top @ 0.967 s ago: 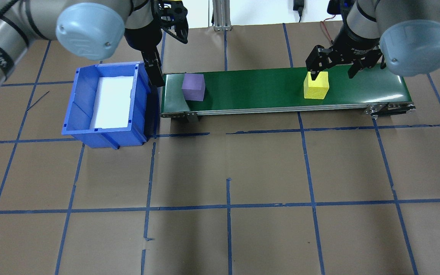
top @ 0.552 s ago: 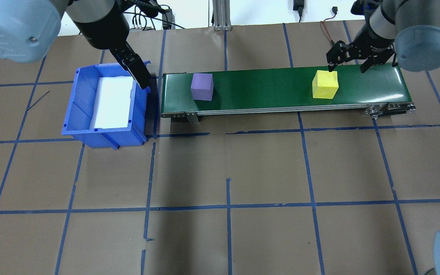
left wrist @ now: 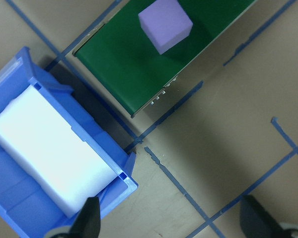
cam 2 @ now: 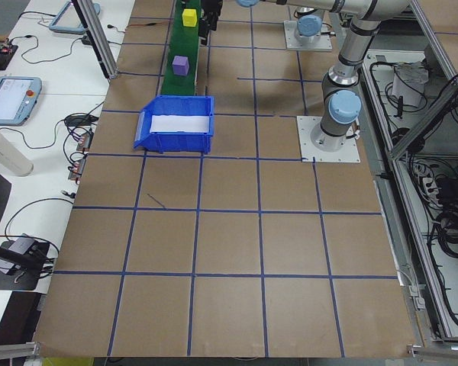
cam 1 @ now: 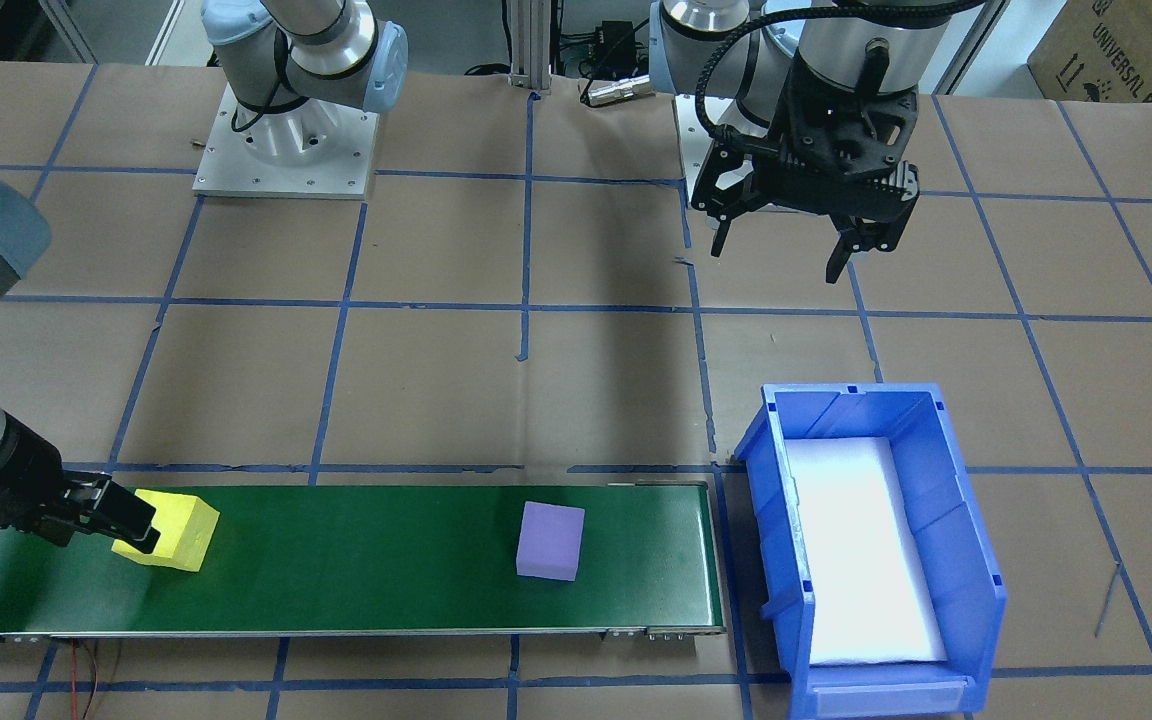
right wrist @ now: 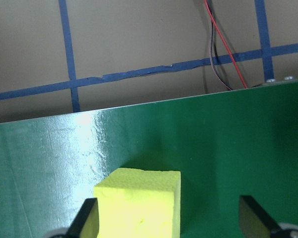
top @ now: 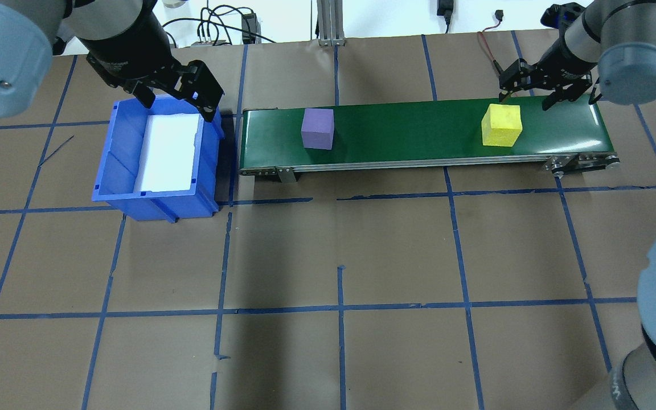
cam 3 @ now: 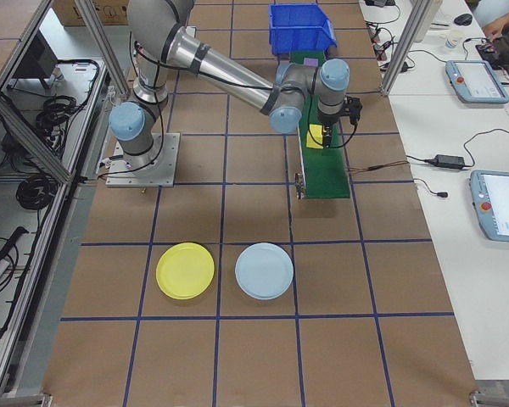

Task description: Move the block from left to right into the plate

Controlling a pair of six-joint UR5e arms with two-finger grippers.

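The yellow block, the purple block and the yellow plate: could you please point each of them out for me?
yellow block (top: 501, 124), overhead exterior view, on its top face.
purple block (top: 318, 128), overhead exterior view, on its top face.
yellow plate (cam 3: 185, 270), exterior right view, on its flat middle.

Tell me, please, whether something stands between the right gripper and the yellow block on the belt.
Nothing visible does. The right gripper is open over the far edge of the green conveyor belt, right beside the yellow block, with only bare belt between them. The purple block sits well away, toward the belt's other end.
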